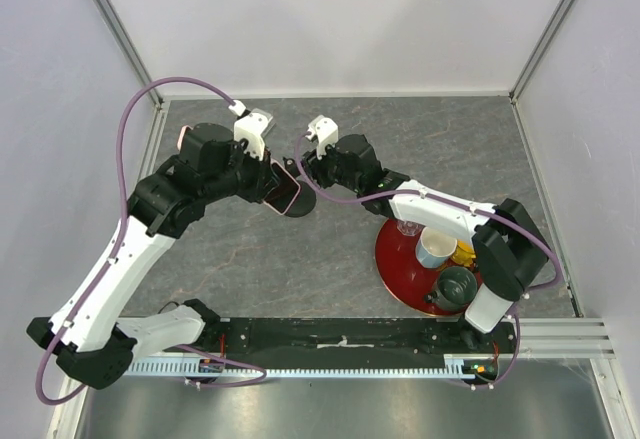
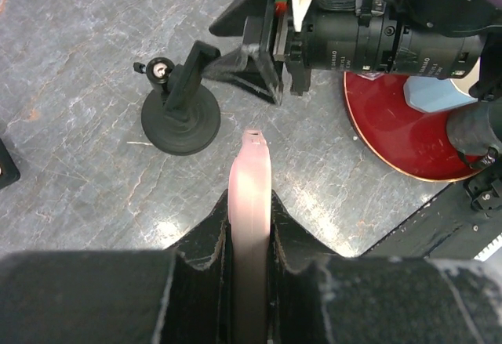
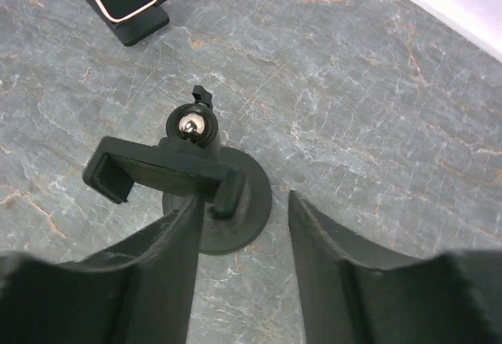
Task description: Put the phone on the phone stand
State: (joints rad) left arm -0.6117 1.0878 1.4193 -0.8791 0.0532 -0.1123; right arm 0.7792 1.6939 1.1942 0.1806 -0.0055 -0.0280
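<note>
While my left pincer (image 2: 249, 212) clamps the phone (image 2: 249, 164) edge-up | phone stand (image 2: 182, 117) just right of it | right pincer (image 3: 241, 203) wide, stand partly between its tips

Grey marble table (image 1: 280, 279) carries phone stand (image 2: 182, 124), red plate (image 1: 397, 264).
</note>
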